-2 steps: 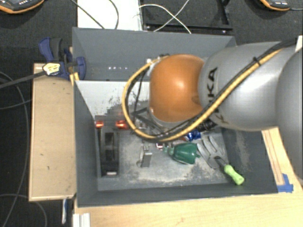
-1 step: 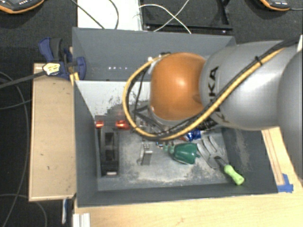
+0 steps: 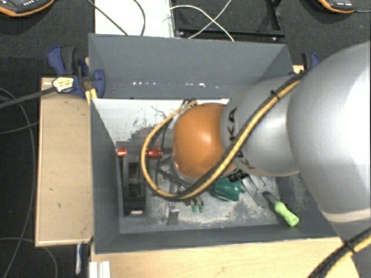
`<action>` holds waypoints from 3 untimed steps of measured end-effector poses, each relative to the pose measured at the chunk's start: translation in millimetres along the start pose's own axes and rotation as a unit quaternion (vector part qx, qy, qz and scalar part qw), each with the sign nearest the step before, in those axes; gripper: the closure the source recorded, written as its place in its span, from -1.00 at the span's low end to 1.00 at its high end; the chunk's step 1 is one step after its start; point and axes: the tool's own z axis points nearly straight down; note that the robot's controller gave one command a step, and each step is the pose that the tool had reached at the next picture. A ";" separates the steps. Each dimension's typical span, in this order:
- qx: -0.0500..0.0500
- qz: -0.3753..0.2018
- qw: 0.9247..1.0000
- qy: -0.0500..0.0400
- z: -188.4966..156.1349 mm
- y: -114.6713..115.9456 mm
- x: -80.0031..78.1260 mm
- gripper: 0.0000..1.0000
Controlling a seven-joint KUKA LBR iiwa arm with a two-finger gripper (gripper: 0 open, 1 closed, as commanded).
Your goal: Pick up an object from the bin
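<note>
Black block (image 3: 134,185), long and narrow, lies on the bin (image 3: 185,68) floor, view-left of my orange wrist cover (image 3: 200,141). I reckon it's the best candidate.

My gripper (image 3: 171,210) pokes out below the cover's lower-left edge, low over the floor. I can't tell whether it's spread or pressed together; the cover and cable hide most of it.

Key relation: the block is view-left of the gripper, near but apart, w/ its long axis running front wall to back wall. So I judge the next move is a sideways shift toward the left wall, closing across the block's short width, not along it.

Moving out from there:
- small green bits (image 3: 197,207) sit just below the cover, on the gripper's other side
- a dark-green lump (image 3: 227,190) is tucked at the cover's lower-right edge
- a screwdriver (image 3: 286,214) w/ a light-green handle lies further right of the cover, shaft pointing back toward it

Farthest: two red bits (image 3: 122,152) left of the cover, approx. at the block's far end.
</note>
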 end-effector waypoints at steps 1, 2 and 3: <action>0.001 -0.014 1.000 0.001 -29.4 -20.0 -24.4 -1.00; 0.000 -0.183 0.983 -0.003 4.6 27.8 -38.1 -1.00; 0.000 -0.100 0.995 0.001 15.7 61.6 1.0 1.00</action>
